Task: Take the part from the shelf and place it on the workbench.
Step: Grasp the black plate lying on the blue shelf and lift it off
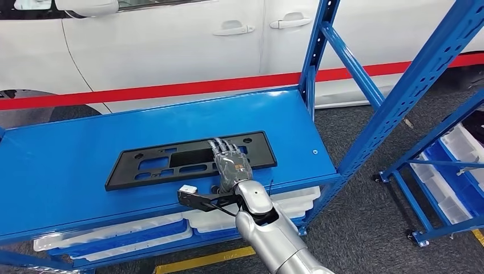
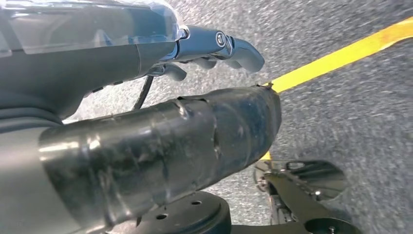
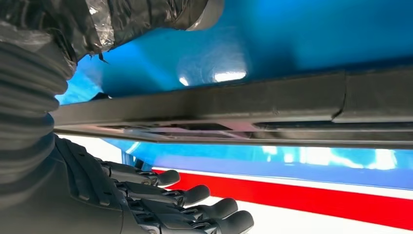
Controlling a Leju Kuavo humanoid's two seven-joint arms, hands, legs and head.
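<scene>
The part (image 1: 188,160), a long flat black plastic plate with cut-outs, lies on the blue shelf board (image 1: 68,154) near its front edge. My right hand (image 1: 231,165) reaches over the part's right portion, fingers stretched flat above it. In the right wrist view the part's edge (image 3: 234,105) runs between the taped thumb (image 3: 146,14) and the dark fingers (image 3: 195,195), with gaps on both sides, so nothing is gripped. My left hand (image 2: 146,122) hangs over grey floor and holds nothing, its fingers (image 2: 229,46) loosely extended.
Blue rack uprights and a diagonal brace (image 1: 365,74) rise at the shelf's right end. White bins (image 1: 114,234) sit on the level below. A second rack with bins (image 1: 456,171) stands at right. A white car is behind, beyond a red tape. Yellow floor line (image 1: 200,261).
</scene>
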